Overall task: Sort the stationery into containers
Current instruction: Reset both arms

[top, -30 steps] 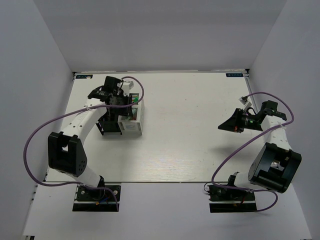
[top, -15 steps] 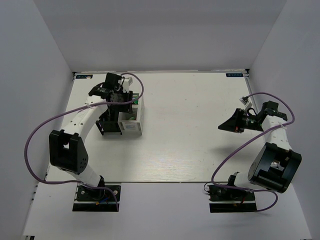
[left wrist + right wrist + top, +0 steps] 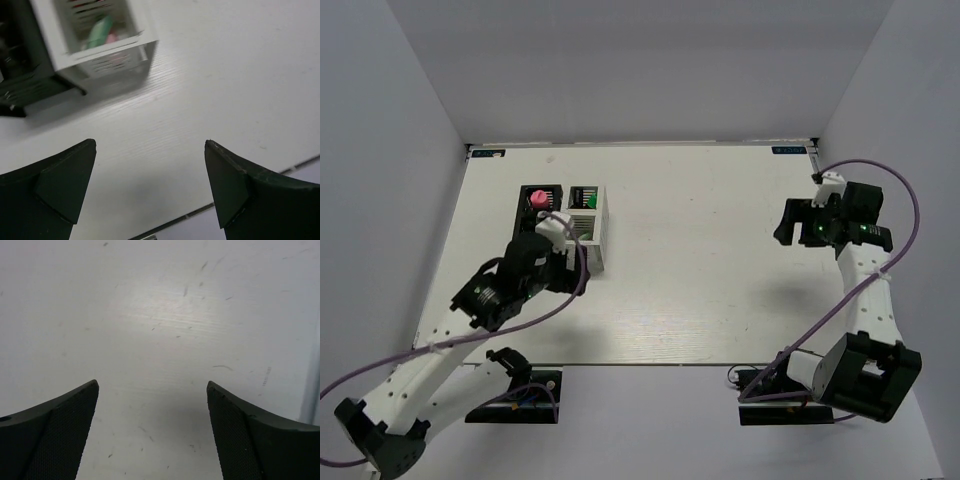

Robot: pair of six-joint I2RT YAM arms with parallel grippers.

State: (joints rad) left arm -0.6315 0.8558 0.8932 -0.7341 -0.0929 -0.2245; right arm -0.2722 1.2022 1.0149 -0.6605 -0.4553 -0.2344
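The two joined containers stand at the left of the table: a black one (image 3: 542, 192) and a white one (image 3: 594, 228). A pink round item (image 3: 535, 200) sticks up in the black one, and green pieces (image 3: 584, 197) show in the white one. In the left wrist view the white container (image 3: 107, 62) holds green and pink pieces (image 3: 100, 31), with the black one (image 3: 25, 85) beside it. My left gripper (image 3: 548, 250) (image 3: 150, 145) hovers just in front of them, open and empty. My right gripper (image 3: 798, 225) (image 3: 152, 384) is open over bare table at the far right.
White walls close in the table (image 3: 700, 260) on three sides. Its near edge (image 3: 250, 182) shows under the left gripper. Purple cables (image 3: 880, 170) loop off both arms. A table edge strip (image 3: 312, 385) runs along the right of the right wrist view.
The left arm has pulled back from above the containers toward the near side, and its jaws have opened. The right gripper has swung up and opened too.
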